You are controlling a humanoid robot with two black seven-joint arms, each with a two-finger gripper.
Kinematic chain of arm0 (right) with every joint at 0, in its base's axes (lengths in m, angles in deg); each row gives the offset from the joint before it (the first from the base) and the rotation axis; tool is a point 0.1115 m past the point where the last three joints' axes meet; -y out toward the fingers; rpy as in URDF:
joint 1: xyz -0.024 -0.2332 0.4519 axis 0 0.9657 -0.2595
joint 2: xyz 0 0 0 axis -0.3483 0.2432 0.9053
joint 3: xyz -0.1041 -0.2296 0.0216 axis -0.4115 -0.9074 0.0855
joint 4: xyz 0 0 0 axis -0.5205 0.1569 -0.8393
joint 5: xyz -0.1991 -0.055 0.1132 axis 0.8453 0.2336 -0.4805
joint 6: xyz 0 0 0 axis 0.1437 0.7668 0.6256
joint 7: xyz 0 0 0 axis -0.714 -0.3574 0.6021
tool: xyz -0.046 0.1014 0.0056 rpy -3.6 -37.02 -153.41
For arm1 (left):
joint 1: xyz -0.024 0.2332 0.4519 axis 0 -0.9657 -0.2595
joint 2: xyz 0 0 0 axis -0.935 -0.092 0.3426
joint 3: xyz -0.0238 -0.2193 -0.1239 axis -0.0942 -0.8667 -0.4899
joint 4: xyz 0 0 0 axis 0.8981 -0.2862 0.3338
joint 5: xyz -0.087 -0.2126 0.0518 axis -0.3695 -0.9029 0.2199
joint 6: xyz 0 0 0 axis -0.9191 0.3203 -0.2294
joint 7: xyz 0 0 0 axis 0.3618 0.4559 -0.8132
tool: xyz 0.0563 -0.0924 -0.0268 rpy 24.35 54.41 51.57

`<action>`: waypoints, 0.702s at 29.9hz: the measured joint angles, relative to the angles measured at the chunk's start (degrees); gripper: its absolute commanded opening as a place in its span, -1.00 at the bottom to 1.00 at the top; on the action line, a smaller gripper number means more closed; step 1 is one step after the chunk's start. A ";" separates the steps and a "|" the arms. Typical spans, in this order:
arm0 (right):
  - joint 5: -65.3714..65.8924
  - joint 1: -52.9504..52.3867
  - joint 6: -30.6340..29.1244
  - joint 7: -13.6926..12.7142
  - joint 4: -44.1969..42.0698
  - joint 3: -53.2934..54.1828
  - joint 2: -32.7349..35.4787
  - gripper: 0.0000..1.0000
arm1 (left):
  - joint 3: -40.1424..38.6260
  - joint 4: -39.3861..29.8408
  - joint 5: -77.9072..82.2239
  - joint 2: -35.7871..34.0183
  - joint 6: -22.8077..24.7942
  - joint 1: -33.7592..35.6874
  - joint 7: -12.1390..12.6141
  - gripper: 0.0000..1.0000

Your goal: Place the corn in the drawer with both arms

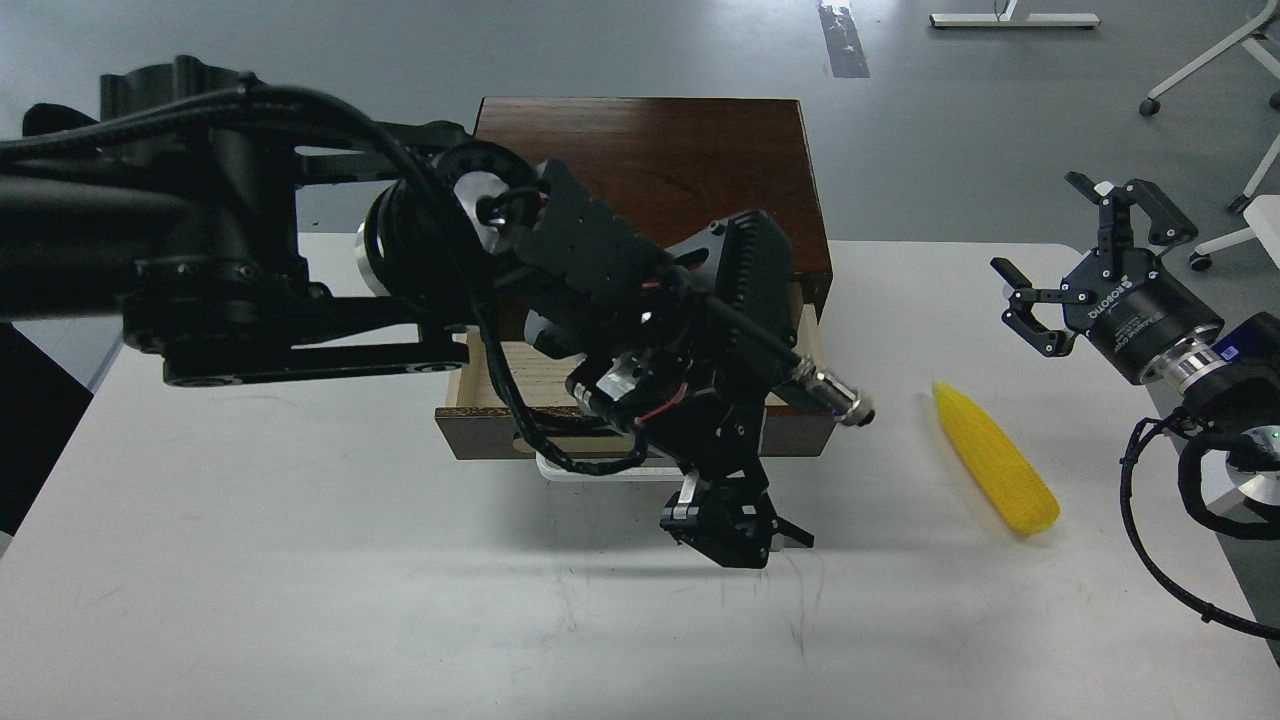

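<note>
1. There is a single view, taken from the robot's own head, looking forward and steeply down onto a white table (300, 600).
2. The left arm (200, 260) enters from the left edge and fills much of the near field; the right arm (1200, 370) enters from the right edge.
3. The wooden box (650, 160) sits mid-frame at the table's far side, with grey floor (600, 50) beyond.
4. No second view overlaps it.

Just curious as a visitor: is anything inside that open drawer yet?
The drawer shows only pale wood lining at its left. The left arm covers the rest, so that part cannot be checked. The corn lies on the table.
</note>
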 measured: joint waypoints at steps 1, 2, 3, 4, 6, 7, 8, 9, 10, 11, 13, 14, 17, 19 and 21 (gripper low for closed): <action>0.00 0.00 0.00 0.00 0.00 0.00 0.06 0.99 | -2.05 0.26 -3.83 -0.67 0.00 0.12 0.00 0.96; 0.00 0.00 0.00 0.00 0.00 0.00 0.10 0.99 | -4.43 0.66 -8.80 -1.56 0.00 0.13 0.00 0.96; 0.00 0.00 0.00 0.00 0.00 0.00 0.12 0.99 | -6.60 1.36 -14.26 -2.67 0.00 0.03 0.00 0.96; 0.00 0.00 -0.03 0.00 -0.02 0.00 0.17 0.99 | -8.04 2.08 -18.54 -3.68 0.00 -0.09 0.00 0.96; 0.00 0.00 -0.06 0.00 -0.06 0.00 0.20 0.99 | -9.95 4.26 -27.97 -6.07 -0.01 -0.54 0.30 0.96; 0.00 0.00 -0.07 0.00 -0.07 0.00 0.20 0.99 | -10.34 5.24 -31.41 -6.94 0.00 -0.87 0.76 0.96; 0.00 0.00 -0.08 0.00 -0.07 0.00 0.20 0.99 | -10.59 6.64 -35.82 -7.95 0.00 -1.53 1.45 0.96; 0.00 0.00 -0.09 0.00 -0.08 -0.02 0.20 0.99 | -10.76 8.23 -40.85 -8.97 0.00 -2.43 2.03 0.96; 0.00 0.00 -0.10 0.00 -0.10 -0.04 0.20 0.99 | -10.89 9.51 -44.93 -9.71 -0.01 -3.30 2.40 0.96; 0.00 -0.02 -0.12 0.00 -0.09 -0.07 0.21 0.99 | -10.92 10.81 -49.71 -10.43 -0.01 -4.43 2.69 0.96; 0.00 -0.09 -0.16 0.00 -0.09 -0.11 0.26 0.99 | -10.92 12.55 -57.02 -11.43 -0.01 -6.38 2.95 0.96; 0.00 -0.11 -0.16 0.00 -0.09 -0.13 0.29 0.99 | -10.92 13.43 -60.42 -11.77 -0.73 -7.46 2.99 0.96; 0.00 -0.12 -0.23 0.00 -0.04 -0.21 0.29 0.99 | -11.22 16.60 -70.17 -12.27 -7.65 -11.12 3.02 0.96; 0.00 -0.13 -0.26 0.00 -0.02 -0.25 0.38 0.99 | -11.65 18.45 -76.47 -12.52 -12.38 -13.68 3.02 0.96; 0.06 -0.15 -0.28 0.00 0.05 -0.26 0.74 0.99 | -11.88 20.22 -81.28 -12.65 -15.29 -16.18 3.03 0.96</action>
